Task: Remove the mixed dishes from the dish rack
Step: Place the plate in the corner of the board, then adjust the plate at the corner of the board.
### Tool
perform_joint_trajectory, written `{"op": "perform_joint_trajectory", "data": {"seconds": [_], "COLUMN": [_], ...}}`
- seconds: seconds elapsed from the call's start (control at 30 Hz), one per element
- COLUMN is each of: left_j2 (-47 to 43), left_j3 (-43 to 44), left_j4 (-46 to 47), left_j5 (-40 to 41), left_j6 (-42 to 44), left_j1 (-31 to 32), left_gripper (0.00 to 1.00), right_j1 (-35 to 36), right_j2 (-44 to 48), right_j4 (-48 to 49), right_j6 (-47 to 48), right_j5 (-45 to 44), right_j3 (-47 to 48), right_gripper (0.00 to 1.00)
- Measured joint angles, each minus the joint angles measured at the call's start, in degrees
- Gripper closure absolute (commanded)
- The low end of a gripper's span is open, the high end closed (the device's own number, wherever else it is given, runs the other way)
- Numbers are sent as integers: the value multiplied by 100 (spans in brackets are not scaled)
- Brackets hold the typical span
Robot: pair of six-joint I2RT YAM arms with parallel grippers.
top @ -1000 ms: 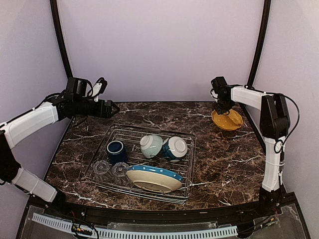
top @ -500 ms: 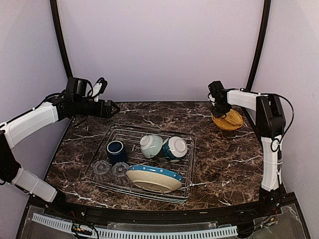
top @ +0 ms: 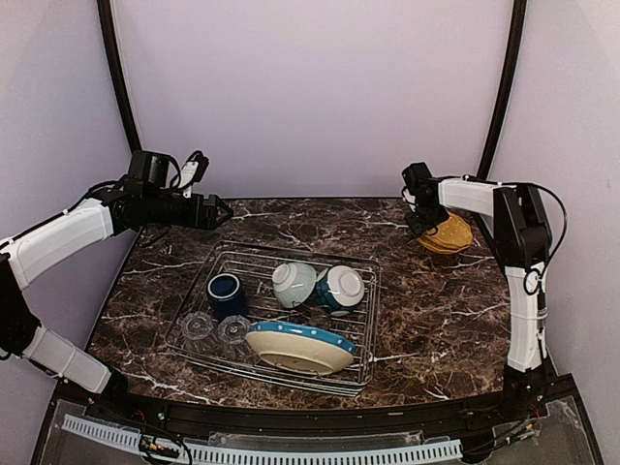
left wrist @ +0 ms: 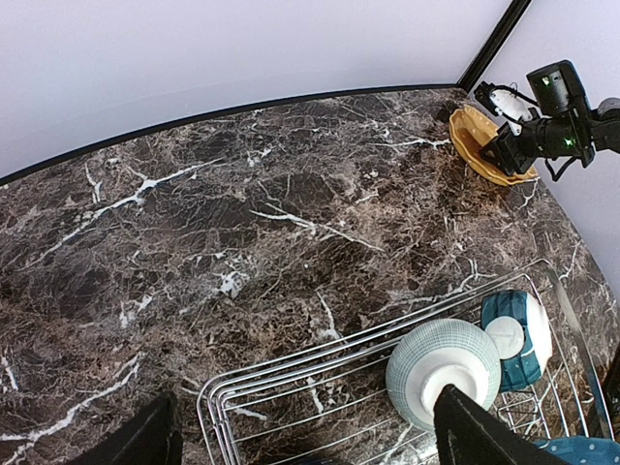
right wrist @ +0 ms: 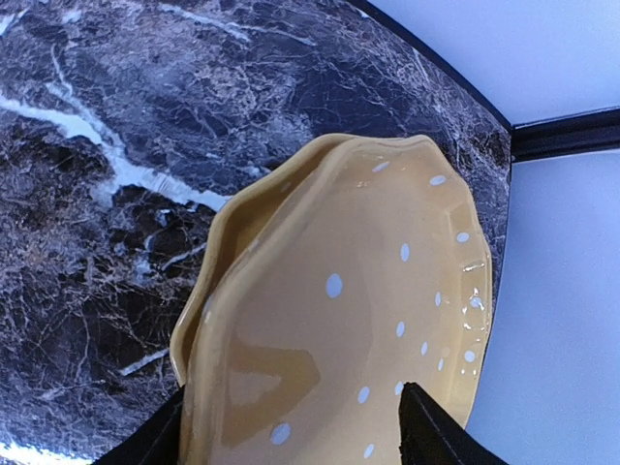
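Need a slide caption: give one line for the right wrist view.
Right hand open over the yellow white-spotted plate lying on another yellow plate on the dark marble table.

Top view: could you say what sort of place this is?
Probably a robot test booth, not a kitchen: plain walls, a marble table with a dish rack, a left arm and right arm.

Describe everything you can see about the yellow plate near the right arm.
The yellow plate is glossy, ceramic-looking, mustard yellow with scattered small white spots and a wavy rim. It looks whole and empty, lying face up on another yellow plate on the dark marble table at its far right corner, outside the dish rack. The right pincer straddles one edge with jaws spread; whether they touch it cannot be told.
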State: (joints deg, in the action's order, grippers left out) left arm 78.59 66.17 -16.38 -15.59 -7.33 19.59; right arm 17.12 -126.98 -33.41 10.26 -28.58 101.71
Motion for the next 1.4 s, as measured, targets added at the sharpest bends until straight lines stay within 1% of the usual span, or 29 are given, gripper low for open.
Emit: {"op": "perform_joint_trajectory", "data": {"seconds": [0.07,0.27,0.33,0.43,0.6,0.67,0.73,0.8,0.87,0.93,1.03,1.13,1.23,1.27,1.4], "left_j2": [0,0,0,0,0,0,0,0,0,0,0,0,0,0,4], "left_j3": [0,-2,0,0,0,0,0,0,0,0,0,0,0,0,0], "left_j4": [0,0,0,0,0,0,0,0,0,0,0,0,0,0,0], "left_j5": [0,-4,-4,-9,-9,-9,-7,-11,-26,-55,-138,-162,-157,-157,-151], "left_j6": [0,0,-2,-2,-4,-4,-4,-7,-24,-48,-85,-90,-90,-87,-87], "left_j1": [0,0,0,0,0,0,0,0,0,0,0,0,0,0,0], "left_gripper": [11,11,11,11,11,11,11,11,11,11,11,11,11,11,11], "right_j1": [0,2,0,0,2,2,7,20,39,48,-44,-210,-334,-374,-448], "right_j2": [2,59,164,398,935,1237,1735,2273,2771,3112,3080,2693,2164,1954,1329], "right_j4": [-22,-101,-138,-179,-249,-234,-146,2,177,262,341,363,328,328,256], "right_j6": [-48,-168,-216,-295,-459,-531,-621,-671,-728,-776,-831,-890,-911,-946,-927], "right_j5": [61,319,387,520,857,1176,1812,2389,2785,2957,2983,2990,3040,3075,3112], "right_j3": [0,-52,-74,-101,-197,-413,-901,-1453,-1971,-2319,-2369,-2251,-1915,-1727,-986], "right_gripper": [26,12,9,8,7,7,6,2,1,6,12,22,33,36,39]}}
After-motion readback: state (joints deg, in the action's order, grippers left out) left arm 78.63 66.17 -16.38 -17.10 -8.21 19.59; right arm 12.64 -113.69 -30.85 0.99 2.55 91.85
